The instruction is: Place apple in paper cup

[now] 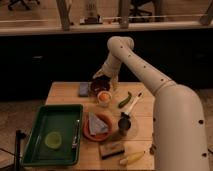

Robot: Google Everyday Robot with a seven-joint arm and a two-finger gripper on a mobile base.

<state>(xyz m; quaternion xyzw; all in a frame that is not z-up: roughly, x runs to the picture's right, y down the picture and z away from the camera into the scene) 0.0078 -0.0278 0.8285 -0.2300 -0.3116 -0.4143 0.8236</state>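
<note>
1. Sitting at the left edge of the wooden worktop [64, 93], a green tray [35, 131] holds a pale green round slice [52, 140] and a thin utensil [75, 134] along its right wall.
2. Behind the tray, near the far edge, lies a small grey-blue block [83, 89].
3. Just right of it stands a dark brown bowl [98, 87], and the gripper [102, 81] hangs low over this bowl, at the end of the white arm [142, 67] that reaches in from the right. Whether the gripper is open or closed cannot be told.
4. Just in front of the bowl and gripper stands the paper cup [104, 103], and the apple [104, 96] sits in its mouth, its orange top showing above the rim.
5. Nearer the camera, an orange plate [89, 134] carries a folded grey-blue cloth [98, 123].
6. Right of the cup lie a green pepper [124, 99] and a white-handled tool [133, 104], both set on a slant.
7. A dark metallic cup [124, 123] stands just beside the plate.
8. At the front edge lie a brown block [111, 148] and a yellow banana-like fruit [131, 158].
</note>
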